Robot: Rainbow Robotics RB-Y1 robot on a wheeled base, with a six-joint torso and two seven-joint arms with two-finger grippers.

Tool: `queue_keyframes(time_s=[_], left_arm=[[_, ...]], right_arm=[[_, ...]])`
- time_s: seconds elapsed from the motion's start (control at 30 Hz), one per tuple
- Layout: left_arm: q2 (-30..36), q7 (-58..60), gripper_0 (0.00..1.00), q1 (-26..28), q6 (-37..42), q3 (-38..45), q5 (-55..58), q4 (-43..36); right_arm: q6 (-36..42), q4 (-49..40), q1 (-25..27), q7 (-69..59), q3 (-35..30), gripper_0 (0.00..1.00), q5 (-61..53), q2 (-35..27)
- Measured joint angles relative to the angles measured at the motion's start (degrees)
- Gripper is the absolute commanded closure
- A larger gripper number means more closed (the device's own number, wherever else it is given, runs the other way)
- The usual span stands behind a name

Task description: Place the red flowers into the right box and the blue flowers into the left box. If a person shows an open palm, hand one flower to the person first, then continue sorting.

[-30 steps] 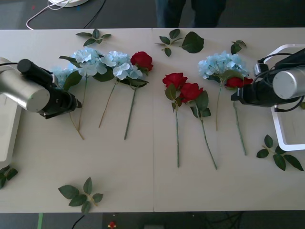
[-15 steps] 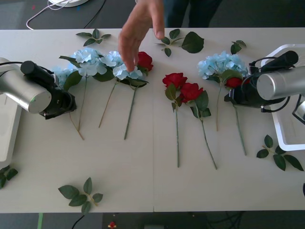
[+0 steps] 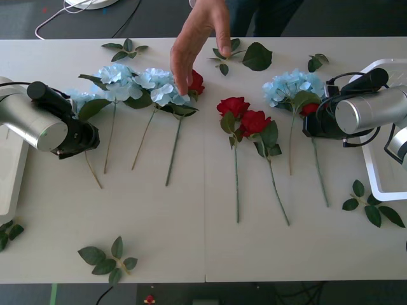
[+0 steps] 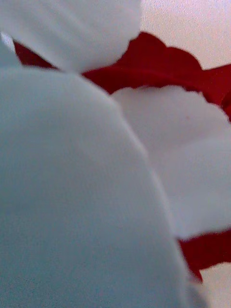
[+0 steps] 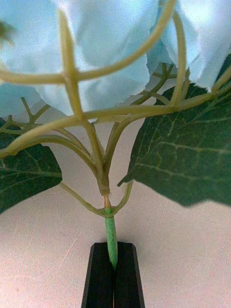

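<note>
**Left claw pinching a hydrangea stem; hand over the row**

Left claw (image 5: 113,269) at nine o'clock on the bench (image 3: 191,241), black fingers (image 5: 98,276) pressed together on the green stem of a blue hydrangea (image 3: 81,100), just below where the stem branches. Right claw (image 3: 310,126) at three o'clock, nosed into a red rose (image 3: 310,109) lying under another blue hydrangea (image 3: 290,86); cannot tell whether spread or closed. Person's hand (image 3: 200,35) reaching in from twelve o'clock, fingertips down between a blue cluster (image 3: 166,94) and a red rose (image 3: 196,81). Two more red roses (image 3: 245,115) side by side at centre, stems toward six o'clock. Right box (image 3: 372,171) at the three o'clock edge, left box (image 3: 11,184) at the nine o'clock edge.
</note>
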Motion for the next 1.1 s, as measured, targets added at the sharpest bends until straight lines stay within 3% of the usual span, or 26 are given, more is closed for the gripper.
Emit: queue_keyframes(time_s=[0.57,0.83,0.97,1.1], left_arm=[[-0.06,0.00,1.00,0.00,-0.10,0.00,0.00,0.14],[-0.07,0.00,1.00,-0.02,-0.15,-0.01,0.00,0.19],[-0.09,0.00,1.00,-0.04,-0.19,-0.01,0.00,0.22],[-0.11,0.00,1.00,-0.07,-0.20,-0.04,-0.01,0.30]], right_arm=[[0.00,-0.27,0.00,0.00,0.00,1.00,-1.02,-0.43],[0.39,-5.27,0.25,0.01,-0.54,1.00,-8.59,-7.73],[-0.30,-14.19,4.01,0.08,-6.08,1.00,-11.60,-13.24],[-7.98,-26.93,12.97,0.13,-14.66,1.00,-16.02,-18.62]])
